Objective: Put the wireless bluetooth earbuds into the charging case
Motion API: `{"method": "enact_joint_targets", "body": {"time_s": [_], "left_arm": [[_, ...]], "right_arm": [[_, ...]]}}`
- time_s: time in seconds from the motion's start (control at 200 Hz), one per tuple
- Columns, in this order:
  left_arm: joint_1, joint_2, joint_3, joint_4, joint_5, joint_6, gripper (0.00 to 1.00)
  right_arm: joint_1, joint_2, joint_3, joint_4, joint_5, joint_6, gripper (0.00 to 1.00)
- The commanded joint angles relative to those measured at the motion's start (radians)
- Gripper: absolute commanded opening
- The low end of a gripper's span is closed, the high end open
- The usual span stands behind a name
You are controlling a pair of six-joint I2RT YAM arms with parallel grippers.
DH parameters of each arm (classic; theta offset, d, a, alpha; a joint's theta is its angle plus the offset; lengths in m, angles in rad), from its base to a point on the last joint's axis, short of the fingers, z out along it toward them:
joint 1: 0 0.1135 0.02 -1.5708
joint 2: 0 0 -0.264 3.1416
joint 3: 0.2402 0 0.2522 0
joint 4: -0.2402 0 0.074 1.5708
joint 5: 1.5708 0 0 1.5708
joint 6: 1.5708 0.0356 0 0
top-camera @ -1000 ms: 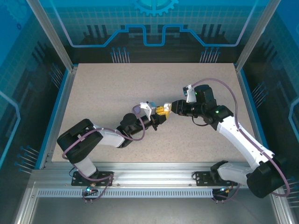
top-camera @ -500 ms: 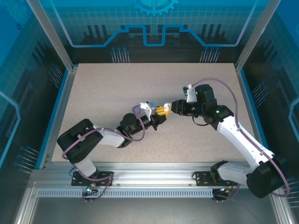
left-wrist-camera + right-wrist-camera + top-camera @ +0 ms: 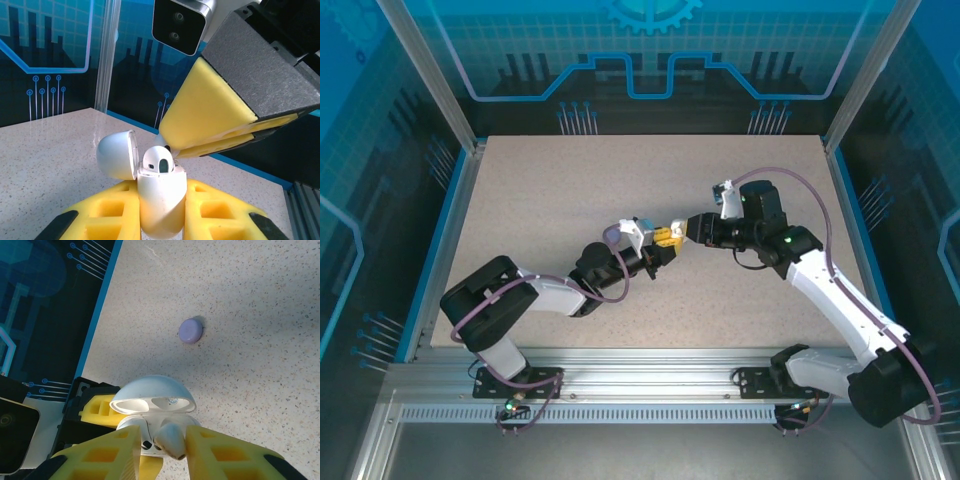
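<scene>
I run two arms of one make. The left arm (image 3: 555, 295) and the right arm (image 3: 840, 300) wear white shells on the long links and black housings at the joints. A pale purple cable (image 3: 785, 170) loops beside each. A small green light (image 3: 786, 240) glows on the right one. The left gripper (image 3: 162, 187) and the right gripper (image 3: 162, 435) have yellow fingers with rectangular recesses and black backing. The wrist camera (image 3: 180, 22) is silver-cased with a black face.

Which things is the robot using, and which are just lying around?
In use: white case, lid open, in left gripper; white earbud in it; right gripper.
Lying around: small purple round thing on the table; unclear what it is.
</scene>
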Motion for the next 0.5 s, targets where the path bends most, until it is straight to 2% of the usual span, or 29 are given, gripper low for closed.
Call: {"method": "enact_joint_targets", "body": {"time_s": [0.0, 0.305, 0.495], "left_arm": [[-0.004, -0.045, 0.02, 0.078, 0.025, 0.017, 0.2], [-0.004, -0.056, 0.013, 0.078, 0.027, 0.016, 0.2], [-0.004, -0.063, 0.015, 0.077, 0.037, 0.013, 0.2]], "right_arm": [[-0.018, -0.017, -0.005, -0.012, -0.012, -0.012, 0.32], [-0.03, -0.044, -0.012, -0.004, -0.018, -0.011, 0.35], [-0.05, -0.111, -0.032, 0.038, -0.02, -0.052, 0.43]]}}
